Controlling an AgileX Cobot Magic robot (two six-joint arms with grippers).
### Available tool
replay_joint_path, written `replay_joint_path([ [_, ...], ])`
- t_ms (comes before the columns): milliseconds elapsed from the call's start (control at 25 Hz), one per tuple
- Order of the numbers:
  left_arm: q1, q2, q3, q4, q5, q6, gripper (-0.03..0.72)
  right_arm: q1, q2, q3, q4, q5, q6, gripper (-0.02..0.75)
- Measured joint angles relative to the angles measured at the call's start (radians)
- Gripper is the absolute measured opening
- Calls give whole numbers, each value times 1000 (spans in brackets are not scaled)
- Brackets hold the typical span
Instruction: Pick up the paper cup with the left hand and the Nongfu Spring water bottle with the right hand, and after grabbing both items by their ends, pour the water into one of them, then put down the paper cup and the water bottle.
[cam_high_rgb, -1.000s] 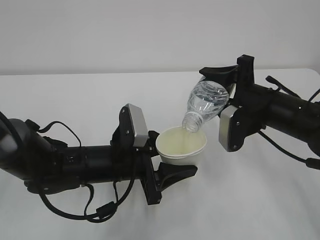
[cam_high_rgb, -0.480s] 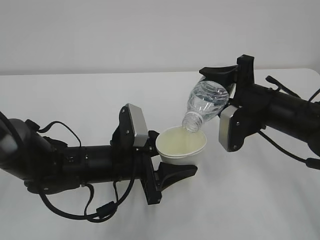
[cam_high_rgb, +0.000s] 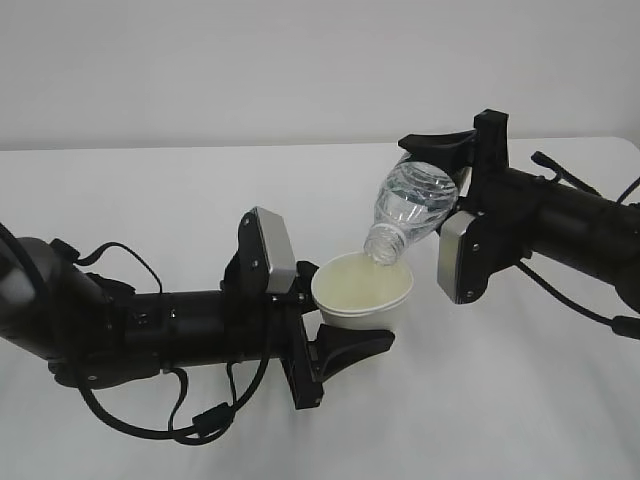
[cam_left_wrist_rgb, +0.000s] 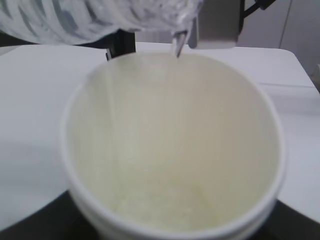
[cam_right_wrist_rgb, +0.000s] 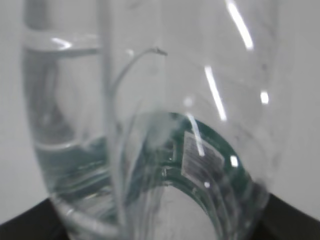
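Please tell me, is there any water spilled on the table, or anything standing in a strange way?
No spill shows on the white table. The water bottle is tilted mouth-down over the paper cup on purpose, its neck just above the rim. The left pincer holds the cup upright. Nothing stands out.

We see a white table (cam_high_rgb: 150, 190) under even, soft light. Behind it stands a plain pale grey wall (cam_high_rgb: 250, 70).

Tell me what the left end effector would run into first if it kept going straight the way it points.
It points right, toward the other arm. Carrying the paper cup, the left end effector would probably first meet the right arm's grey block, or the tilted water bottle's mouth above the cup rim. Depth is unclear from this view.
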Motion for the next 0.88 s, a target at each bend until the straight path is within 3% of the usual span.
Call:
replay_joint_path([
  [880, 0, 0, 0, 2, 2, -4, 435, 0, 0, 0, 0, -7, -4, 459],
])
